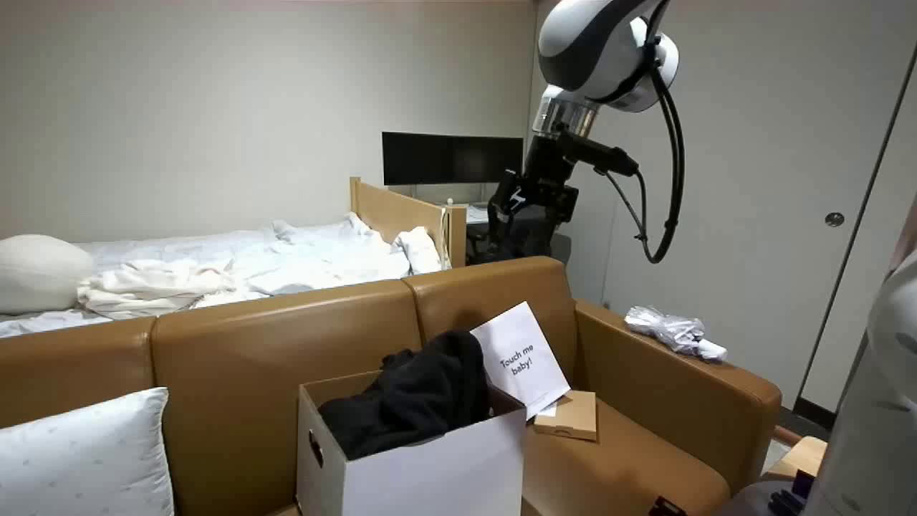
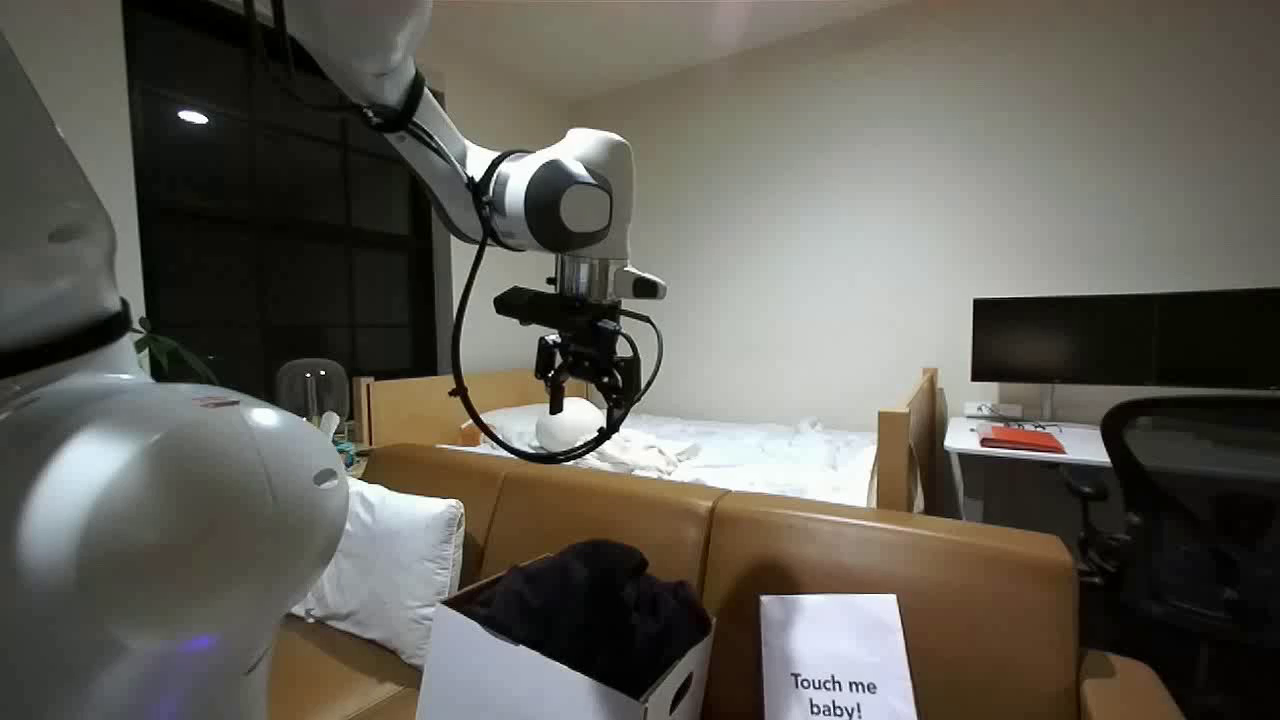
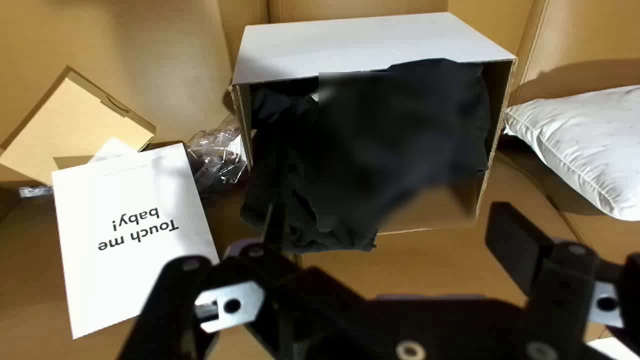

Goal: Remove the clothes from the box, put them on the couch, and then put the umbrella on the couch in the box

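The clothes [image 1: 423, 394], a bulky black heap, fill the white box [image 1: 430, 480] and bulge above its rim in both exterior views. The box stands on the tan couch [image 1: 286, 337]. In the wrist view the clothes [image 3: 410, 120] hang over one side of the box [image 3: 370, 47]. High above, clear of both, is my gripper [image 2: 592, 395], pointing down. Its fingers [image 3: 517, 245] stand wide apart in the wrist view, nothing between them; one overlaps the cloth only by line of sight. The umbrella is hidden or out of view.
A printed white sheet [image 1: 521, 358] leans beside the box, near a flat cardboard carton [image 1: 573, 414]. Crumpled clear plastic [image 3: 220, 155] lies between them and the box. More plastic [image 1: 673, 333] rests on the armrest. A white pillow [image 2: 400, 565] sits at the box's far side.
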